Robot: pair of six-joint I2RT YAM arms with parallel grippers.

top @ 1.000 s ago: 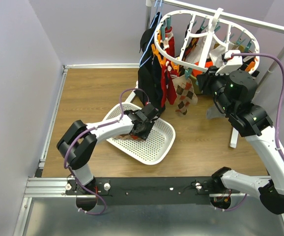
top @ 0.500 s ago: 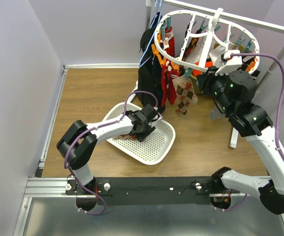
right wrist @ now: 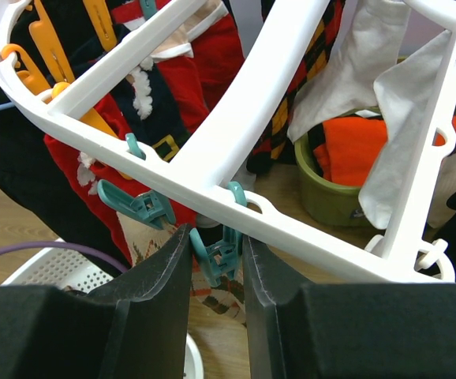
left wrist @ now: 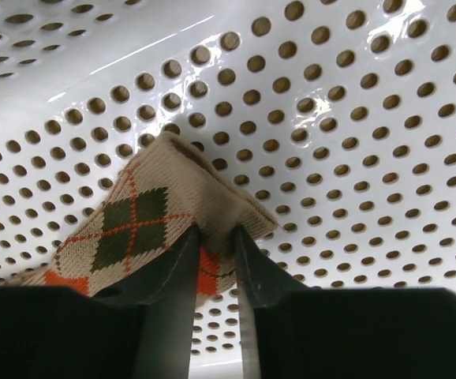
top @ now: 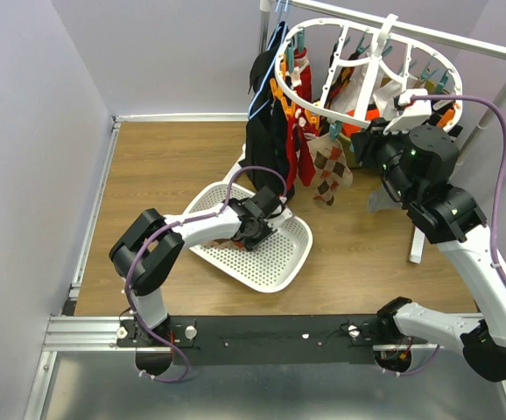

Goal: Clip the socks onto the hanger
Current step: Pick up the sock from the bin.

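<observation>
An argyle sock (left wrist: 141, 225), cream with dark and orange diamonds, lies in the white perforated basket (top: 284, 262). My left gripper (left wrist: 216, 233) is shut on its folded edge, low in the basket; it also shows in the top view (top: 257, 226). The white oval hanger (top: 371, 66) hangs at the back right with red socks (top: 301, 149) and an argyle sock (top: 330, 171) clipped on. My right gripper (right wrist: 216, 245) sits just under a hanger spoke (right wrist: 212, 134), its fingers closed on both sides of a dangling teal clip (right wrist: 218, 251).
A black garment (top: 262, 149) on a thin blue hanger hangs left of the ring. A green bowl (right wrist: 330, 197) with orange cloth stands below the hanger. White cloths (right wrist: 394, 95) hang at the right. A white rack rail (top: 498, 48) and its leg (top: 417, 245) are at the right.
My left gripper has shifted a little and turned inside the basket, with the elbow moved slightly right. The right arm and the hanger have not moved.
</observation>
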